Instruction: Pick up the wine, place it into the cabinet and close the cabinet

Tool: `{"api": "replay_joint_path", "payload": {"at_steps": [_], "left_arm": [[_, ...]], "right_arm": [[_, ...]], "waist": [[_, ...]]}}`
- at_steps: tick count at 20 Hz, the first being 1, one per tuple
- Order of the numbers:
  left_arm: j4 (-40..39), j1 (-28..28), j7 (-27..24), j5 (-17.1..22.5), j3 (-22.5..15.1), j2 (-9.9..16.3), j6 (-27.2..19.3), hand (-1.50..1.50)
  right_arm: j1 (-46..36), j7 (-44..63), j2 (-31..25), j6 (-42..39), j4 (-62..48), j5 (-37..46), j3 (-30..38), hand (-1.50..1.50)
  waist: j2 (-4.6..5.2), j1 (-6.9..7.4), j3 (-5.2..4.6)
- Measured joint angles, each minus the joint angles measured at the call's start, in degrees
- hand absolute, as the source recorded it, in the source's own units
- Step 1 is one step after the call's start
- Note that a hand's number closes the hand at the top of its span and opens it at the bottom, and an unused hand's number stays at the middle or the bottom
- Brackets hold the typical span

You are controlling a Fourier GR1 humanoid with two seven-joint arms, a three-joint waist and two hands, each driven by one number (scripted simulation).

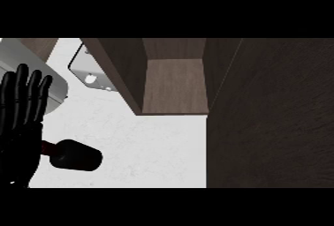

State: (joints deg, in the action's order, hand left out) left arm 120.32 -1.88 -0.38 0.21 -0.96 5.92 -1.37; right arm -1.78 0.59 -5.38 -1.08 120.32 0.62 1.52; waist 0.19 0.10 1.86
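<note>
1. Standing upright on the white counter at the near left is the dark wine bottle.
2. The left hand hides part of the bottle's neck; its fingers are straight and spread, holding nothing.
3. The cabinet stands open, far and middle.
4. Its door fills the right side.

A kitchen: a white counter, a dark wooden cabinet and a sink.
</note>
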Motion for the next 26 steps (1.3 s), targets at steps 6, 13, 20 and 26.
{"api": "replay_joint_path", "payload": {"at_steps": [6, 13, 20, 26], "left_arm": [[2.52, 2.2, -3.33, 11.42, -3.35, 5.8, 15.13, -1.5], [4.69, 13.06, 1.04, 32.94, -8.65, 12.05, 30.42, -1.5], [11.99, 22.62, 5.5, 49.87, -1.61, 22.16, 36.0, -1.5], [13.4, 28.02, 6.36, 55.61, 3.64, 26.62, 37.72, -1.5]], "right_arm": [[4.13, -0.5, 0.53, -0.94, 2.04, -0.59, -1.08, -1.5], [8.31, 4.87, -0.22, -6.7, 6.67, -6.9, -6.85, -1.5], [9.04, 14.31, -1.51, -6.47, 15.53, -10.64, -7.45, -1.5], [7.87, 18.87, -1.67, -5.15, 17.96, -11.02, -7.89, -1.5]], "waist": [[-0.46, -0.45, -1.58], [-0.54, 0.15, -1.95], [-0.38, 0.46, -1.86], [-0.47, 0.65, -1.87]]}}
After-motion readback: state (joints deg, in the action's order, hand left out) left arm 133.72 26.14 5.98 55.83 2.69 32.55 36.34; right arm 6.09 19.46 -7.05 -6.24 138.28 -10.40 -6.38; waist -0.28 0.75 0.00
